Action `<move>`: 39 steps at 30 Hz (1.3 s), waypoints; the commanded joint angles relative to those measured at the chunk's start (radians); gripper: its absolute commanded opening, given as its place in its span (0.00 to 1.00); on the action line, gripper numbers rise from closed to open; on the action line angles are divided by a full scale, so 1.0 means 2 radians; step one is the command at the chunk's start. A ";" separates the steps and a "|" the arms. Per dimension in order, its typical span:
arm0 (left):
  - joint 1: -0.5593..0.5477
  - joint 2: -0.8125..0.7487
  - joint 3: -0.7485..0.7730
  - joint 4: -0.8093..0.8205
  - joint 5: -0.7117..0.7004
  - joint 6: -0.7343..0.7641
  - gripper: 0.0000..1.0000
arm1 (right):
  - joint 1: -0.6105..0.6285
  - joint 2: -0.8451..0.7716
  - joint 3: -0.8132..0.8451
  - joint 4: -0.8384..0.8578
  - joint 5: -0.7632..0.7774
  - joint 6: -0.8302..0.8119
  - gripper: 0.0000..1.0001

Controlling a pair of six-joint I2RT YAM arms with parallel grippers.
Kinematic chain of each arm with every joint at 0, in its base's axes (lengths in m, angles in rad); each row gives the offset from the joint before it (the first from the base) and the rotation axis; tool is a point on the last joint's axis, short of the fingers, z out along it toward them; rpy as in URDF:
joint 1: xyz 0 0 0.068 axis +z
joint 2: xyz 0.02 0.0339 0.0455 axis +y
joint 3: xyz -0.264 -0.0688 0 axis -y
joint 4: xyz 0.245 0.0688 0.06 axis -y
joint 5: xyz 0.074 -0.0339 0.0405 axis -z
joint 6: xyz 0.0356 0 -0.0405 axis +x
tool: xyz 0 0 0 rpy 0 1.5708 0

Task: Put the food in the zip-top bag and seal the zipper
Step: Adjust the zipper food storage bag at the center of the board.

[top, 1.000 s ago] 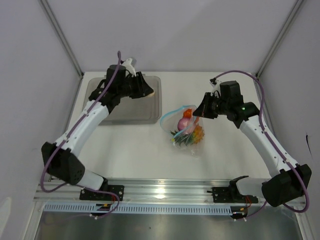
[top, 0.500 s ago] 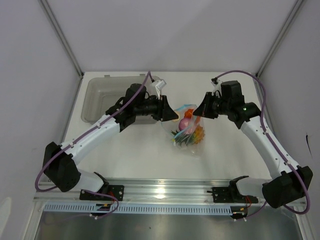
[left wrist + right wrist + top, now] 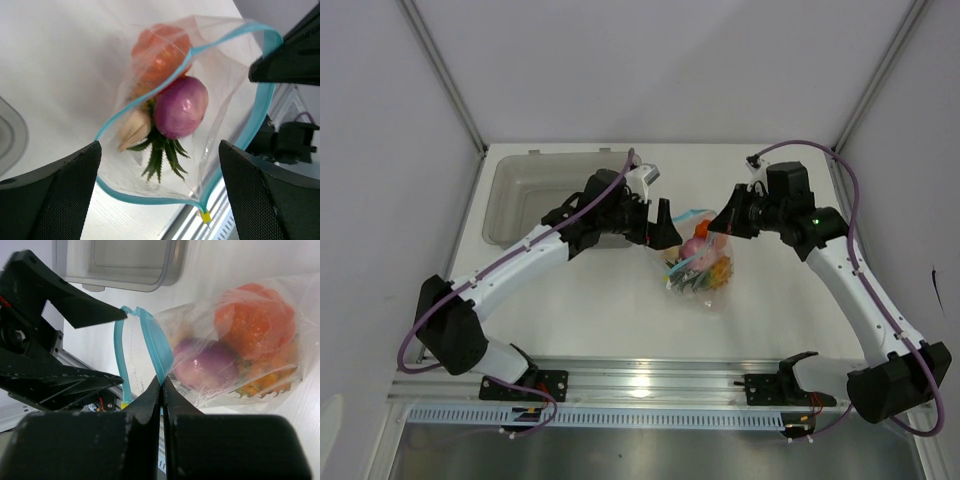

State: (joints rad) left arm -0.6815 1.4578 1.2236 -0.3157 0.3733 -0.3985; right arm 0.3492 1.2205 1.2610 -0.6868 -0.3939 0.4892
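White walls enclose a white table [image 3: 590, 310] holding one grey translucent tray [image 3: 520, 190] at the far left, one bag and four toy foods. From its base at the near left, the left arm stretches diagonally past the tray's right end. The left gripper [image 3: 160, 165] has its fingers spread wide, grasping nothing, and is aimed at the bag's mouth. Just right of the tray, at mid-table, stands the clear, crinkly zip-top bag [image 3: 698, 262], its mouth gaping. All the food is inside: one orange [image 3: 160, 50], one purple-red onion [image 3: 181, 107], one beige bulb [image 3: 134, 129] and one pineapple [image 3: 160, 155] with green leaves. The light blue zipper [image 3: 260, 115] is unsealed and loops around the opening. The right arm rises from the near right and bends inward, and the right gripper [image 3: 161, 385] is pinched tight on the zipper.
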 commanded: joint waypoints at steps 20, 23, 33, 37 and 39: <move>-0.001 0.072 0.133 -0.056 0.040 0.198 0.99 | -0.007 -0.028 0.026 -0.035 -0.010 -0.031 0.00; -0.003 0.076 0.122 -0.050 0.042 0.196 0.99 | -0.007 -0.027 0.025 -0.032 -0.014 -0.031 0.00; -0.003 0.122 0.137 -0.075 0.127 0.170 0.86 | -0.010 -0.017 0.030 -0.025 -0.018 -0.031 0.00; -0.002 0.126 0.128 -0.071 0.136 0.159 0.60 | -0.012 -0.017 0.028 -0.020 -0.025 -0.031 0.00; -0.003 0.124 0.125 -0.071 0.132 0.151 0.44 | -0.014 -0.017 0.027 -0.019 -0.027 -0.033 0.00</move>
State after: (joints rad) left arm -0.6827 1.7203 1.4681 -0.4759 0.5835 -0.0814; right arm 0.3294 1.1908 1.2705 -0.7502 -0.4236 0.4397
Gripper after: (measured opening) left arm 0.508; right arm 0.006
